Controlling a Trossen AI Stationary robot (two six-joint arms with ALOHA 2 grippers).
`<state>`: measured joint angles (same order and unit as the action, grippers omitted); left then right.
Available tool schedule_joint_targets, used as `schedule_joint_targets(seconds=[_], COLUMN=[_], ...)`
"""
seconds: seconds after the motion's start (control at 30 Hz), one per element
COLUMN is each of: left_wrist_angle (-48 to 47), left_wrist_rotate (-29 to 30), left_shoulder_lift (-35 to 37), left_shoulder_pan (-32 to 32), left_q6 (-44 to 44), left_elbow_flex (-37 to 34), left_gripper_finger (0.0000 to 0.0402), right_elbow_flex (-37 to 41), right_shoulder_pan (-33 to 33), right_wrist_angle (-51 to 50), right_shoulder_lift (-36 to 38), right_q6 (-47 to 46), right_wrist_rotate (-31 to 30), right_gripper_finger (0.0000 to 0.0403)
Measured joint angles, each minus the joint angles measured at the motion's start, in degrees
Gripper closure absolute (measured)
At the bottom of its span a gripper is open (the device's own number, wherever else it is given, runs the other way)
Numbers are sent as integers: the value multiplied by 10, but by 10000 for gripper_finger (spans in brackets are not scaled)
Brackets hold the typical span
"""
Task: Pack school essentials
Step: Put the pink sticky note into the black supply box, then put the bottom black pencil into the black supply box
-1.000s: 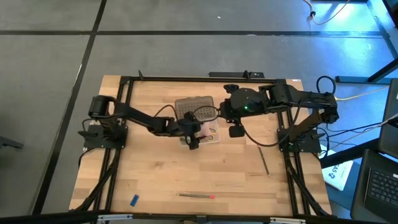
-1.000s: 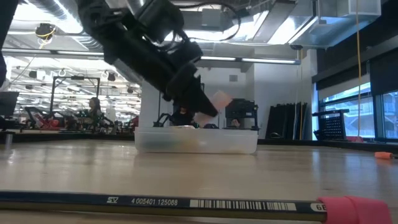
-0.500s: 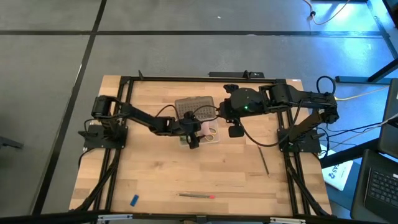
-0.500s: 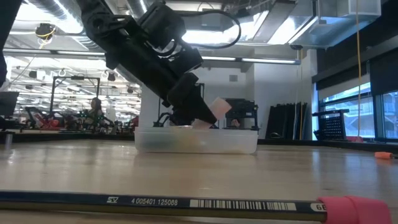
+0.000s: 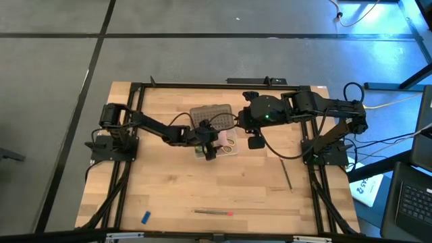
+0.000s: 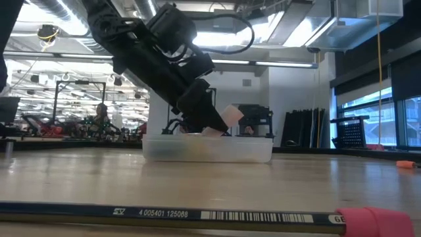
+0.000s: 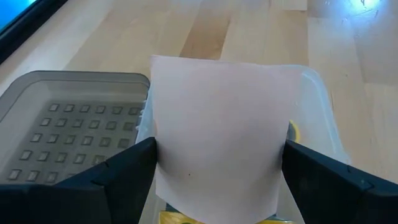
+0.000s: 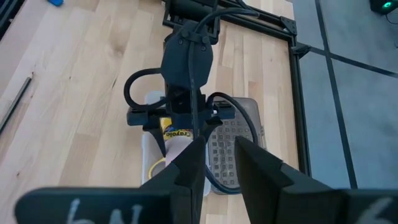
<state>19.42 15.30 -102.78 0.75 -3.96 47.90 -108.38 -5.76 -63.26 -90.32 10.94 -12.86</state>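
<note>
Pink paper shows between the left end effector's (image 7: 214, 180) two dark fingers (image 7: 106, 180): it holds the pink square notepad (image 7: 217, 134) by its side edges, tilted, directly over the clear plastic case (image 6: 207, 148) near the middle of the table (image 5: 169, 182). In the low view, a long pencil (image 6: 164, 214) with a pink eraser tip lies nearest the camera across the table's front; in the high view, a tiny blue eraser (image 5: 145, 217) lies off to one side of it, and a second thin pencil (image 5: 287, 174) lies well apart on the right side. Compared with a second ago, the left end effector has dropped lower, bringing the notepad down close to the case's rim. Inside the case lie the crayon box (image 8: 177, 132) and yellow-handled scissors (image 5: 230, 142). Just beside it rests the grey studded lid (image 7: 74, 124). Beyond, the right end effector (image 8: 217, 152) hovers above the case, its fingers narrowly parted and empty.
</note>
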Motion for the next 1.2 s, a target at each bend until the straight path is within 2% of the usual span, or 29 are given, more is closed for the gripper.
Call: schedule_joint_targets(seconds=[0.17,0.47,0.63,0.8,1.03,1.2], left_wrist_angle=[-4,-5,2,-10,-121,-209], left_wrist_rotate=[-5,-6,-5,-4,25,62], left_shoulder_lift=[0,0,1,33,118,169], left_shoulder_pan=[0,0,0,-7,-60,-127], left_q6=[0,0,-4,-3,-5,-74], left_elbow_flex=[0,0,0,0,0,0], left_gripper_finger=[62,5,6,7,7,7], right_elbow_flex=[0,0,0,0,0,0], right_shoulder_pan=[0,0,0,0,0,0], right_wrist_angle=[0,0,0,1,5,8], right_shoulder_lift=[0,0,0,0,0,0], right_q6=[0,0,0,0,0,0], right_wrist_rotate=[0,0,0,0,0,0], right_gripper_finger=[315,315,315,315,315,315])
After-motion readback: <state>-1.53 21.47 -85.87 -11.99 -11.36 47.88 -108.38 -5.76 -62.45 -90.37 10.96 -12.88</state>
